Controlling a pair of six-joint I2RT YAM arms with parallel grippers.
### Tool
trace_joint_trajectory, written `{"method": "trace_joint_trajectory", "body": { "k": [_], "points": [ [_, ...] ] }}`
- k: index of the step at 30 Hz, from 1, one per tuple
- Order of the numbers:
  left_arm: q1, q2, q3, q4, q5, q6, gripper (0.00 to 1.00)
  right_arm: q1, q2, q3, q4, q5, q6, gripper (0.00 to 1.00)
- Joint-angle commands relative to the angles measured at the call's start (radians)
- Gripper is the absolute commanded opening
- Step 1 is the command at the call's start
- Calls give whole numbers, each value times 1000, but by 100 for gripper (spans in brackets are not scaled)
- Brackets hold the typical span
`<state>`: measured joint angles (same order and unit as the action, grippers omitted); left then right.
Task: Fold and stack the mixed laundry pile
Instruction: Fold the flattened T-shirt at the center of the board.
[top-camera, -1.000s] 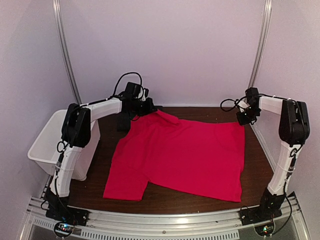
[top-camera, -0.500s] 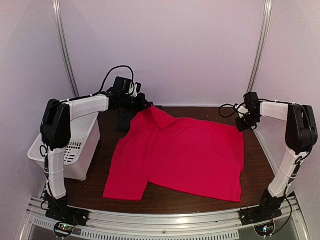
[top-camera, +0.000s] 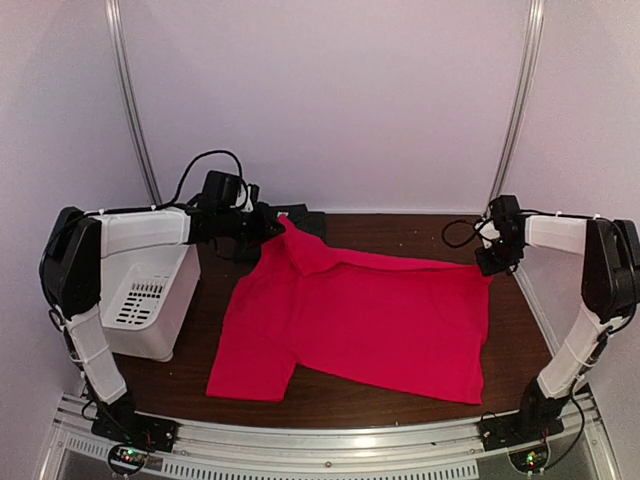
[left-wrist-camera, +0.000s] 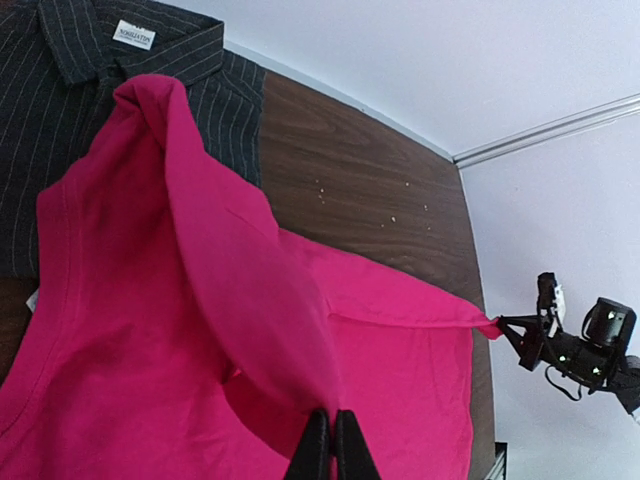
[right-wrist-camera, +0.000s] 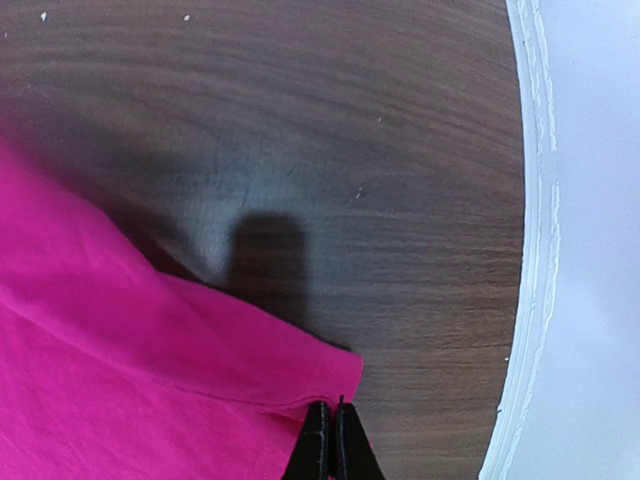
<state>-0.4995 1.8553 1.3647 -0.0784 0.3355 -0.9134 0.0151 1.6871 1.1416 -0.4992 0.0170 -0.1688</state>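
Top external: your left gripper (top-camera: 274, 228) and right gripper (top-camera: 490, 264) each pinch a far corner of the red T-shirt (top-camera: 370, 320) — the held edge runs left-right, the body lies nearward.

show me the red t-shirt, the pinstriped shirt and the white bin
red T-shirt (top-camera: 370, 320): top external view, middle of its flat body
pinstriped shirt (left-wrist-camera: 30, 120): left wrist view, panel below the collar
white bin (top-camera: 150, 342): top external view, near wall
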Motion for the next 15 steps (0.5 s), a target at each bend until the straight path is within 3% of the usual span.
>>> {"method": "trace_joint_trajectory", "body": {
  "k": [1,7,15],
  "points": [
    [-6,-76,-148,185,1,-137,0,43,-26,-52,12,78,40,0],
    [-39,-115,-372,368,-47,-366,0,85,18,-80,-8,161,62,0],
    [-89,-126,-548,615,-105,-587,0,86,37,-82,-14,200,75,0]
  ]
}}
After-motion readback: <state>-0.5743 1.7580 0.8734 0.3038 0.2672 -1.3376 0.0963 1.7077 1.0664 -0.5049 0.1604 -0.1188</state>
